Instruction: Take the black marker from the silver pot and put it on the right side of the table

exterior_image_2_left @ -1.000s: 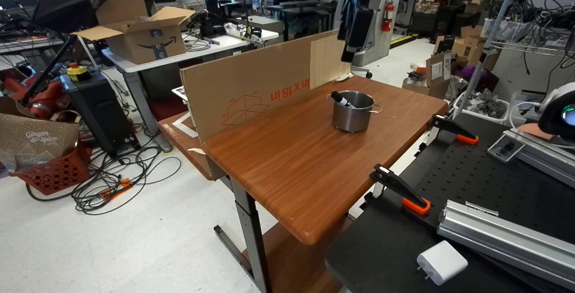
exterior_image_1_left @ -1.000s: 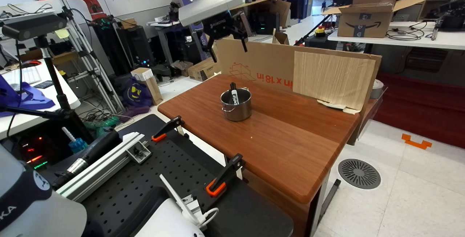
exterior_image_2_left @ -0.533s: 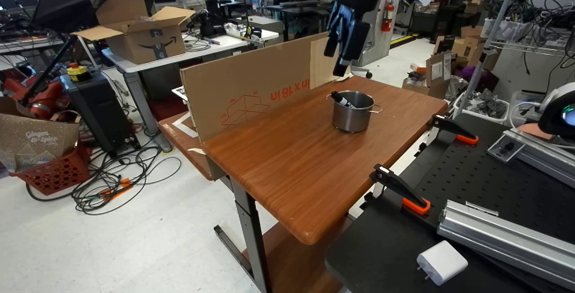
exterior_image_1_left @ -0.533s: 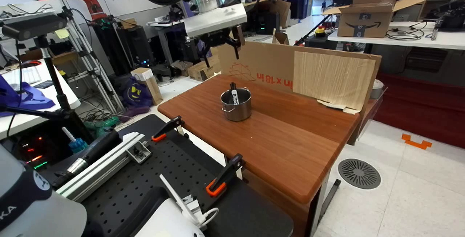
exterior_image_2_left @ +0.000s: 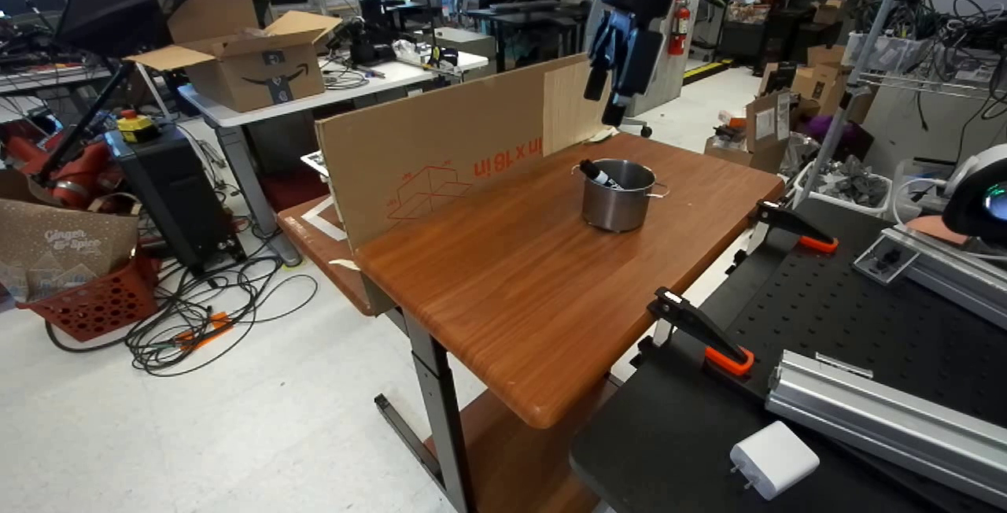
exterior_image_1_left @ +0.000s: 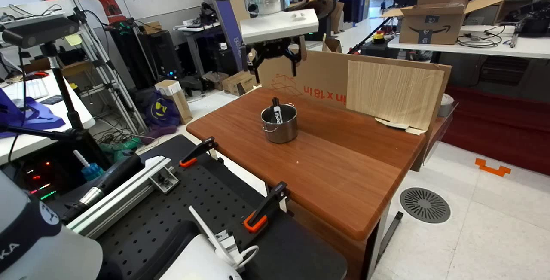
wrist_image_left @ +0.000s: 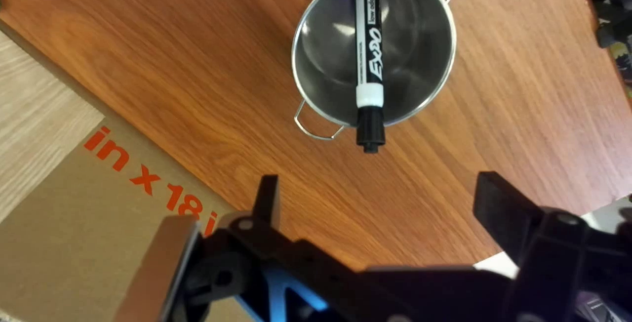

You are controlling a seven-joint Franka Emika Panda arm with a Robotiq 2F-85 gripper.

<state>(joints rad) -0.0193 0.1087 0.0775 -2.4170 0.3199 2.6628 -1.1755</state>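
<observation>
The black marker (exterior_image_1_left: 277, 112) leans in the silver pot (exterior_image_1_left: 281, 135), its dark cap above the rim. Both also show in an exterior view, the marker (exterior_image_2_left: 600, 175) and the pot (exterior_image_2_left: 615, 210). In the wrist view the marker (wrist_image_left: 370, 55) lies across the pot (wrist_image_left: 427, 50), white body inside, black cap over the near rim. The pot stands on the reddish-brown table (exterior_image_1_left: 343, 181). My gripper (exterior_image_1_left: 276, 74) is above and behind the pot, apart from it. In the wrist view my gripper (wrist_image_left: 377, 179) is open, fingers wide apart with nothing between them; the cap is just beyond the fingertips.
A cardboard sheet (exterior_image_1_left: 318, 74) stands along the table's far edge, with a pale wood-grain panel (exterior_image_1_left: 393, 93) on it. A black perforated bench (exterior_image_1_left: 206, 202) with orange-tipped clamps (exterior_image_1_left: 266, 207) adjoins the near edge. The pot has thin wire handles (wrist_image_left: 316, 132).
My gripper has come lower and turned to point more straight down. In an exterior view it has moved slightly down, over the table's far side. The pot and marker have not moved.
</observation>
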